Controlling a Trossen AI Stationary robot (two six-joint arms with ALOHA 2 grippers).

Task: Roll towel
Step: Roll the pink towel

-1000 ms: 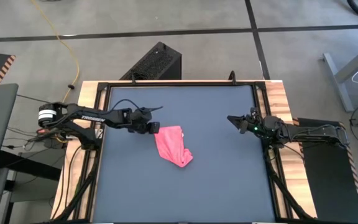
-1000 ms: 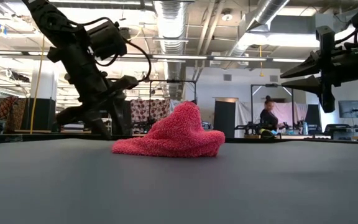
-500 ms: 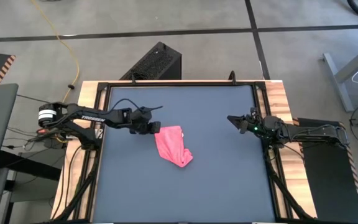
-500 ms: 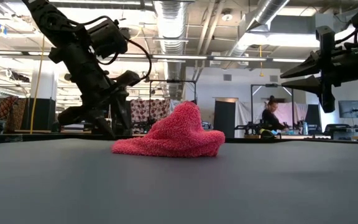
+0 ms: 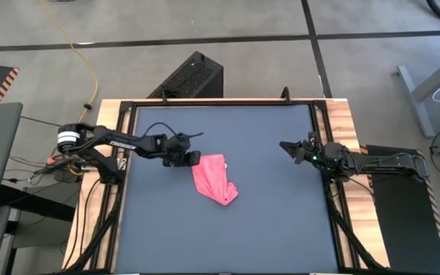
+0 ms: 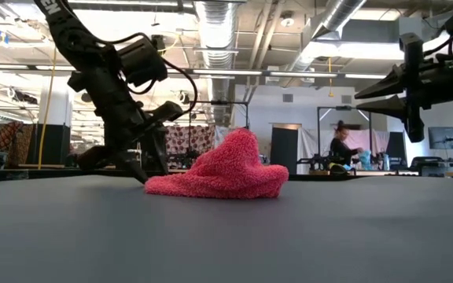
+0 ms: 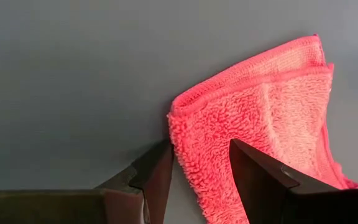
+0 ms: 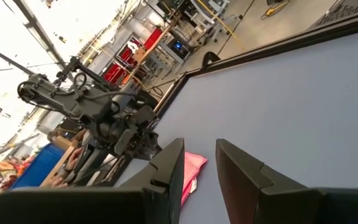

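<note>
The left claw (image 5: 192, 158) has slid in to the towel's (image 5: 215, 179) near corner, fingers spread astride its edge, ready to pinch. The towel lies bunched centre-frame on the desk (image 5: 281, 229). The left arm reaches low; the right claw (image 5: 287, 147) waits spread, centre right.

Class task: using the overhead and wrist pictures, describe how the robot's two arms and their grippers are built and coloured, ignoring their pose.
Both arms are dark, slim, jointed links. The left arm carries pale lettering along one link, a white collar near its base, and a thin black cable looping above the left gripper. The right gripper has two pointed black fingers and a small green light behind them. In the wrist views the fingers are flat, dark, tapered blades.
</note>
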